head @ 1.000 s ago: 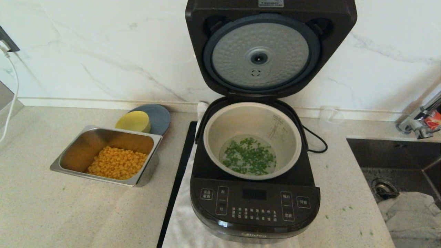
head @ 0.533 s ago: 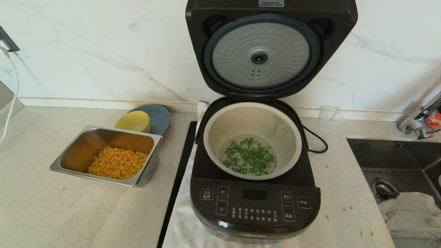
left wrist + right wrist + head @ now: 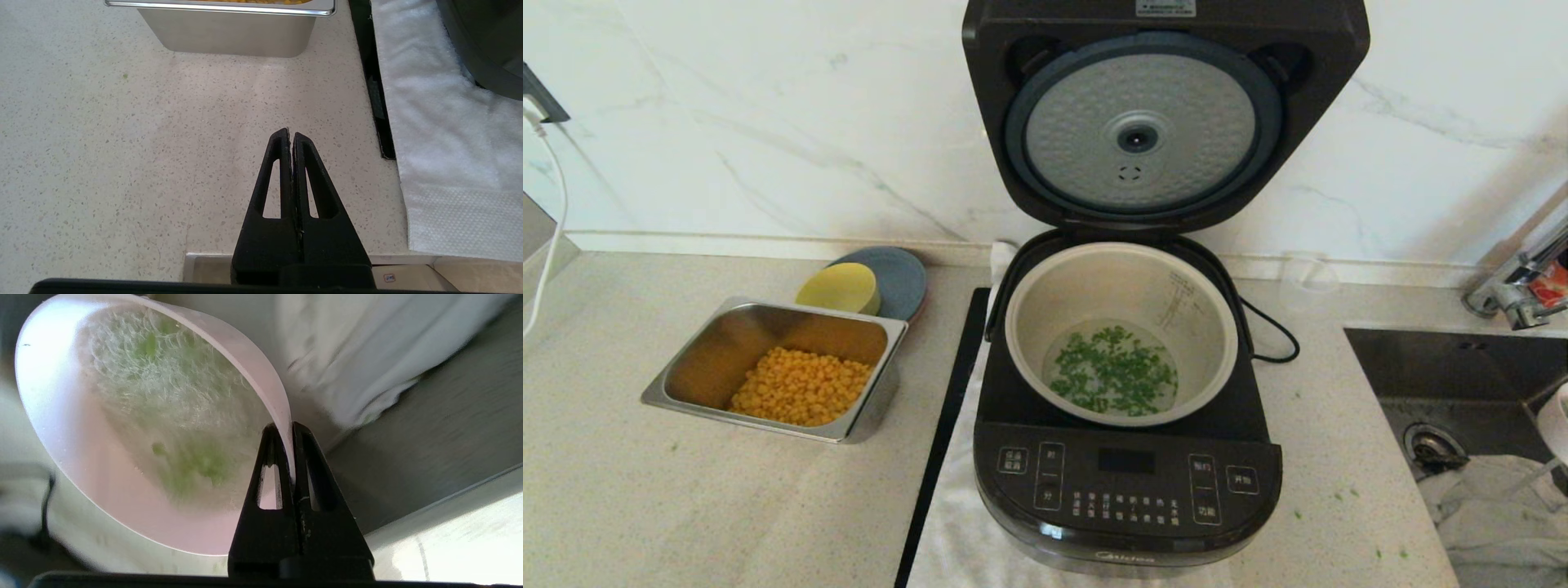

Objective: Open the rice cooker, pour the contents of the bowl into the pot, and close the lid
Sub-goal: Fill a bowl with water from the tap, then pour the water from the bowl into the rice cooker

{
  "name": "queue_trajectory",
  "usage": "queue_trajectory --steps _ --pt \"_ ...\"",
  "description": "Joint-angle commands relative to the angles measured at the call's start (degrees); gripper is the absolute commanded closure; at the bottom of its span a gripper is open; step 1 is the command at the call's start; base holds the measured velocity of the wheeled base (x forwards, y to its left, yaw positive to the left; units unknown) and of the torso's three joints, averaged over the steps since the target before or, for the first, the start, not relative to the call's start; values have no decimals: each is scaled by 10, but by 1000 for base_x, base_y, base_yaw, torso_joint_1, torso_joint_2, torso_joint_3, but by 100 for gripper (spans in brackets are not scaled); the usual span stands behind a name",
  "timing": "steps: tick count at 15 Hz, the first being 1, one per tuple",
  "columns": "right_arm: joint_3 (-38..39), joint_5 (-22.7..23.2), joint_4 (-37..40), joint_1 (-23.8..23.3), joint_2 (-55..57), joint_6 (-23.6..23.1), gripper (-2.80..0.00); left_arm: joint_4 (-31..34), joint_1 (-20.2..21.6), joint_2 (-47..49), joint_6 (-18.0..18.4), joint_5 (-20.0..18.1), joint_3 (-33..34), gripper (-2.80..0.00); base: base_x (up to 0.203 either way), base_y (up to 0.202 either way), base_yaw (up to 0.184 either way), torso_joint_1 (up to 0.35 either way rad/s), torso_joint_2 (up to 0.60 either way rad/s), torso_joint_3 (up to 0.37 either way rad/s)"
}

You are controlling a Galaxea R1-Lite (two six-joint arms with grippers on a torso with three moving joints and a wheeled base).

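Standing centre frame on the bench (image 3: 645, 506): rice cooker (image 3: 1127, 482), lid (image 3: 1164, 114) swung upright at top centre, dimpled underside facing out. Sitting inside, the pot (image 3: 1123, 282), chopped green herb bits (image 3: 1112, 371) in clear liquid lying at its bottom. Clamping the rim of the bowl (image 3: 81, 428) (tilted, green bits in cloudy liquid inside), right pincer (image 3: 292, 428), over the sink (image 3: 1445, 367) at lower right. Resting pressed shut above bare bench near the steel tray (image 3: 229, 32), left pincer (image 3: 291, 136).
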Motion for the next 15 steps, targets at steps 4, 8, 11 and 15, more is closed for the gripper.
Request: queue_trajectory --steps 4,8,11,15 --pt "93 -26 9 122 -181 -9 0 0 0 -1 0 0 0 0 0 0 0 0 0 0" --pt "93 -53 81 266 -275 -6 0 0 0 -1 0 0 0 0 0 0 0 0 0 0" --pt "64 -84 116 385 -312 35 0 0 0 -1 1 0 0 0 0 0 0 0 0 0" --pt "-55 -125 200 539 -320 100 0 0 0 -1 0 0 0 0 0 0 0 0 0 0"
